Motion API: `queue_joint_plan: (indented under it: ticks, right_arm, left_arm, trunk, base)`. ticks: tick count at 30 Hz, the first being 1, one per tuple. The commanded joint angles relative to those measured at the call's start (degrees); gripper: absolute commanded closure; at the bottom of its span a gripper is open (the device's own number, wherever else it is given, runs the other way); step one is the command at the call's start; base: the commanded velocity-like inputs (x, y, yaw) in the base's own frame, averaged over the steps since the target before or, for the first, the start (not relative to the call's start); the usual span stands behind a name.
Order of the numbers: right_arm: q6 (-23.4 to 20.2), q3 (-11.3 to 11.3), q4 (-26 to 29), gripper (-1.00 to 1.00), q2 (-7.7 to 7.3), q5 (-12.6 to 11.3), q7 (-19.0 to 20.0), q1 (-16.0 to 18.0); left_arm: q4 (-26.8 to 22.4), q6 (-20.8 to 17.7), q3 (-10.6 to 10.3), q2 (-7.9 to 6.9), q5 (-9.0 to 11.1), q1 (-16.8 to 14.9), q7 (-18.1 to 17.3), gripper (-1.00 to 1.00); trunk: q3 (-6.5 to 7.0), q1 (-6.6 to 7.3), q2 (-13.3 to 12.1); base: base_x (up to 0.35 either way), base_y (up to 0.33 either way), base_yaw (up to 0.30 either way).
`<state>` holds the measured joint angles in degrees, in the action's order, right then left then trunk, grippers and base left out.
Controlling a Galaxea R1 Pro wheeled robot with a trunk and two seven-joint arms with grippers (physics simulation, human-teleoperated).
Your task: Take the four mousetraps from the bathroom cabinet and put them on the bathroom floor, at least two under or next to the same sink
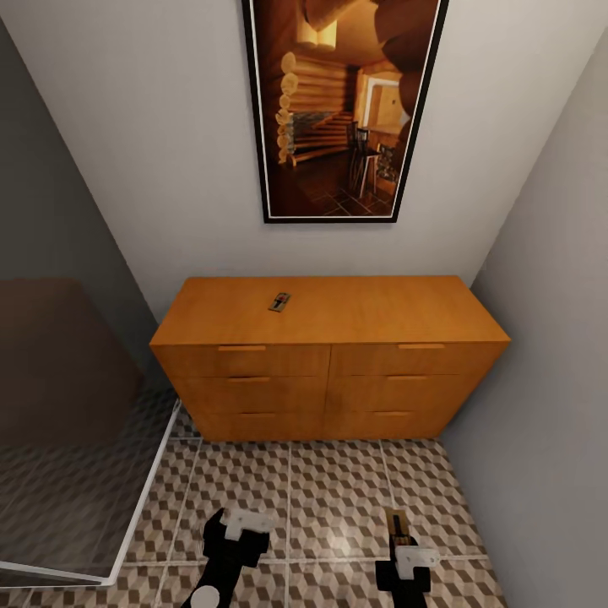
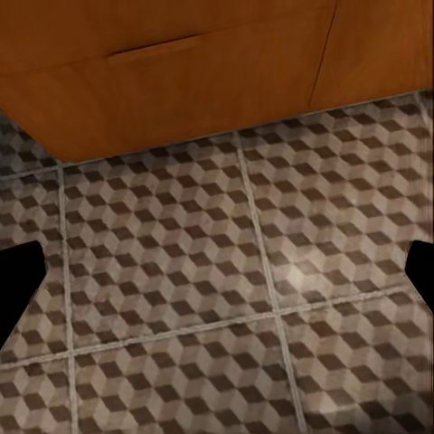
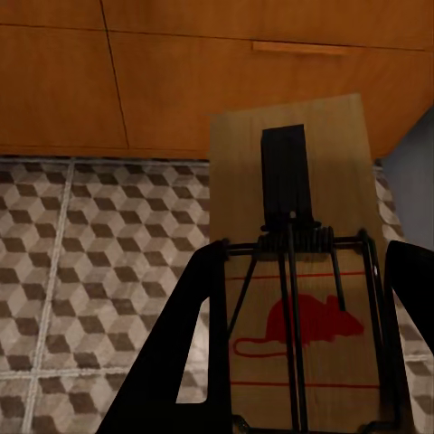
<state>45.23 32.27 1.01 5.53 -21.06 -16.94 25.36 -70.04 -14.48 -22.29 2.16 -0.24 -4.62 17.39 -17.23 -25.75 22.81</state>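
A mousetrap (image 3: 298, 271) is held between the fingers of the right gripper (image 3: 303, 362). In the right wrist view it is seen as a pale brown wooden board with a dark metal plate along its middle, a coiled spring across it, dark wire arms running down the board, and a red mouse outline printed between thin red lines. Its near end is cut off by the edge of that view, and the two dark fingers (image 3: 194, 344) cover its long edges. In the head view the same trap (image 1: 397, 525) is seen only as a small brown sliver ahead of the right gripper (image 1: 405, 549), low over the bathroom floor (image 1: 329, 498); its details cannot be made out there.

A second mousetrap (image 1: 279, 301) lies on the flat top of the cabinet (image 1: 329, 371), left of the middle and towards the back wall. It is seen as a tiny, tilted dark rectangle, too small for its wire parts to be told apart.

The left gripper (image 1: 239, 523) is held low over the cube-patterned tiles, in front of the cabinet's left half. Nothing is held between its fingers (image 2: 20, 280), of which only dark tips are seen at opposite edges of the left wrist view, set wide apart.

A framed picture (image 1: 342, 105) hangs on the wall above the cabinet, its top cut off. A glass panel (image 1: 76, 439) stands at the left.
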Motion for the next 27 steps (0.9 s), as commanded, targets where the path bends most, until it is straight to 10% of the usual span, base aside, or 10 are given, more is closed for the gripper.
queue_joint_plan:
  ticks: [1,27]
  right_arm:
    - [0.12,0.49,-0.04,1.00,0.01,-0.29,-0.26,0.04]
    - [0.03,0.52,-0.04,1.00,0.18,-0.29,-0.20,0.04]
  left_arm:
    - [-0.18,-0.30,-0.73,-0.05,-0.06,-0.04,0.39,-1.00]
    - [-2.20,0.86,-4.48,-0.51,-0.25,-0.04,0.45,-1.00]
  trunk:
    - [-0.10,-0.03,0.10]
    - [-0.10,-0.03,0.10]
  base:
    - [0.000,0.000,0.000]
    - [0.000,0.000,0.000]
